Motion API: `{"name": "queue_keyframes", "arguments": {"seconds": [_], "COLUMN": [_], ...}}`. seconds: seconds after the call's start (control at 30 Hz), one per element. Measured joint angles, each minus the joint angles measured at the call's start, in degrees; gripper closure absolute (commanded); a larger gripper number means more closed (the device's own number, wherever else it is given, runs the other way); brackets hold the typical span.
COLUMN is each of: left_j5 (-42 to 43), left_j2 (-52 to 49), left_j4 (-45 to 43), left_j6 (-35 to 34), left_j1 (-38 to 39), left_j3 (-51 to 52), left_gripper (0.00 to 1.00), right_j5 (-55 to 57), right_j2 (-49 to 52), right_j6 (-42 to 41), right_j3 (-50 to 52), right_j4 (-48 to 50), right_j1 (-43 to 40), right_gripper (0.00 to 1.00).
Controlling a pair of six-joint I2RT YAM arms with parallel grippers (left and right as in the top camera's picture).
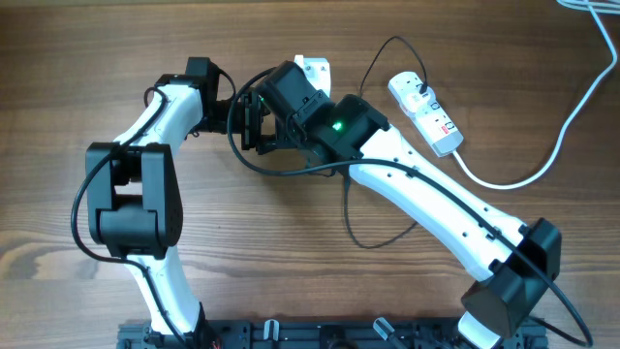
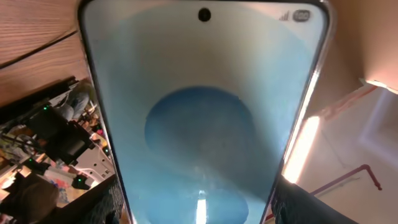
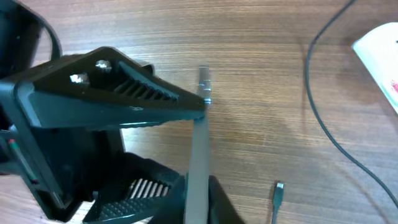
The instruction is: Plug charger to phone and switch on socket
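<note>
Crowding phone [image 2: 205, 112]: L arm [image 1: 145, 145], R arm [image 1: 436, 194]; socket [image 1: 426, 111], charger [image 3: 278, 193] nearby.

The surface [image 1: 291, 291] is matt brown wood with fine grain. The phone [image 2: 205, 124] has a glossy glass face and a smooth, shiny rim. My left pincer [image 2: 200, 210] has matt black plastic fingers [image 2: 102, 208]. The socket [image 1: 426, 114] is smooth white plastic. The charger [image 3: 308, 68] is a smooth black cable, its plug tip [image 3: 278, 191] bright metal.

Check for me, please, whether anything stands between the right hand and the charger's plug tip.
Nothing visible does: in the right wrist view the plug tip lies free on the wooden table, off to the side of the phone held edge-on.
</note>
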State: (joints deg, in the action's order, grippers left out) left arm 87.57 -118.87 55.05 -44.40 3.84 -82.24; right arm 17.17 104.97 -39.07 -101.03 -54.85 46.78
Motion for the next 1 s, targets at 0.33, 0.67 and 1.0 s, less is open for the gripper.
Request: {"name": "queue_keyframes", "arguments": {"seconds": [0.33,0.67,1.0], "left_j5": [1.0,1.2,1.7], "left_j2": [0.2,0.4,0.4], "left_j4": [-4.5,-4.6,-4.7], "left_j6": [-1.4,-1.4,-5.7], "left_j1": [-0.1,-0.1,-0.2], "left_j3": [-0.1,-0.2,-0.2], "left_gripper": [0.06,0.37,0.44], "right_j5": [2.1,8.1,3.4], "right_j2": [0.2,-3.0,-3.4], "right_j6": [-5.0,-43.0,-71.3], "right_j3": [0.0,0.0,0.0], "right_j4": [2.3,2.4,-1.3], "right_j1": [0.0,0.0,-0.1], "right_gripper": [0.96,0.95,0.96]}}
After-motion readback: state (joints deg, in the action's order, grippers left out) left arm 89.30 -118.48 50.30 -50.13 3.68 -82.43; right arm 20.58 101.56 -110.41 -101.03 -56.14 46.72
